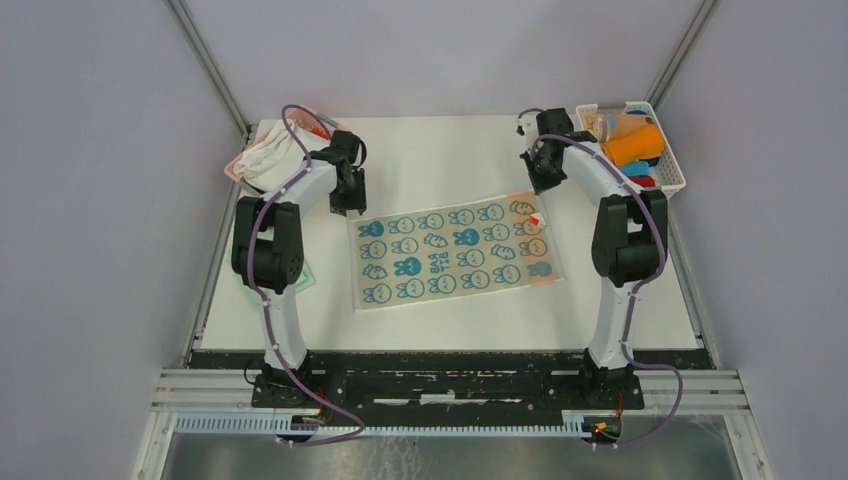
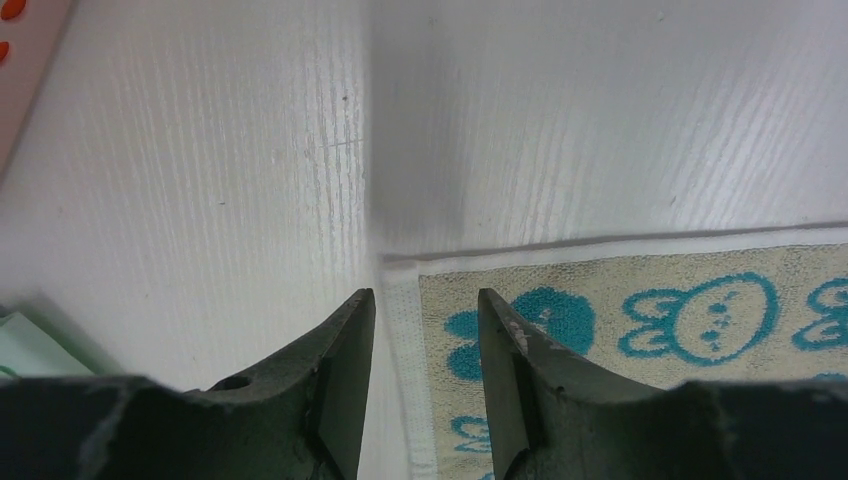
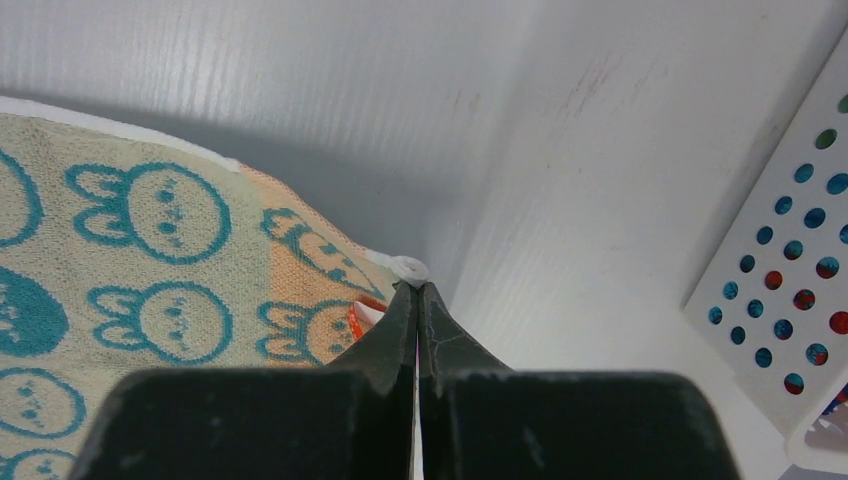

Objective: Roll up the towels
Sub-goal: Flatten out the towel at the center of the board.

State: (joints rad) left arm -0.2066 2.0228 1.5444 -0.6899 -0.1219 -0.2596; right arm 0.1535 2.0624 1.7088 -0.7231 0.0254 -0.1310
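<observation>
A white towel with teal bunny print (image 1: 455, 250) lies flat in the middle of the table, with an orange band at its right end. My left gripper (image 1: 347, 207) hovers at its far left corner. In the left wrist view this gripper (image 2: 425, 312) is open and holds nothing, and the towel's white hem (image 2: 400, 330) runs between the fingers. My right gripper (image 1: 537, 185) is at the far right corner. In the right wrist view it (image 3: 416, 288) is shut, pinching the white corner of the towel (image 3: 150, 270). A mint green towel (image 1: 308, 275) lies partly hidden under the left arm.
A white perforated basket (image 1: 680, 175) at the back right holds a rolled orange towel (image 1: 635, 145) and other rolled cloths. Its wall (image 3: 790, 300) is close to the right of my right gripper. A bigger white cloth with a pink mesh basket (image 1: 262, 155) sits at the back left.
</observation>
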